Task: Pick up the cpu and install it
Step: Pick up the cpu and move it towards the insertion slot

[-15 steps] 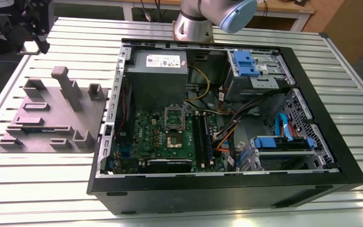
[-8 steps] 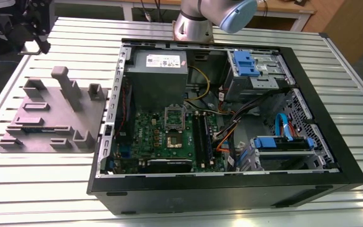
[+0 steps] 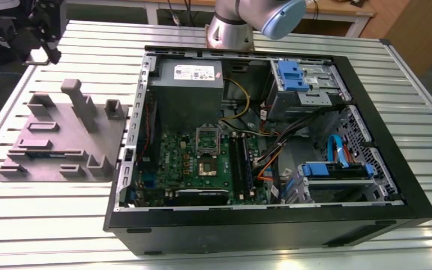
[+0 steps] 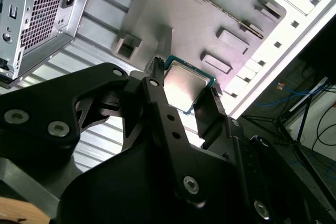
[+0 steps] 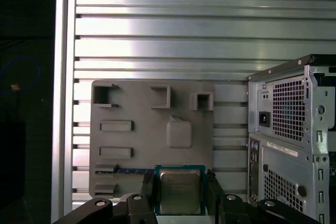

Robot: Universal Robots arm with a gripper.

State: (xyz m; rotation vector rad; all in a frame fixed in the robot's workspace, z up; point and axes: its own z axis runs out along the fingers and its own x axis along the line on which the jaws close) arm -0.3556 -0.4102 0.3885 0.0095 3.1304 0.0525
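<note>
One cpu (image 5: 180,195) clamped within the end effector (image 5: 180,178).

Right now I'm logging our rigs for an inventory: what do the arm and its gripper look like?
The arm is a silvery metal tube with a pale blue rounded joint cap. The gripper is matte black: flat angular link plates pinned with silver round-headed screws. Its fingers are slim black bars with small holes along them.

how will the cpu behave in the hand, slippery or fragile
The cpu looks thin, flat and stiff, so it probably won't flex. The hand pinches its narrow edges, so it may slip or twist. Likely light for its size.
</note>
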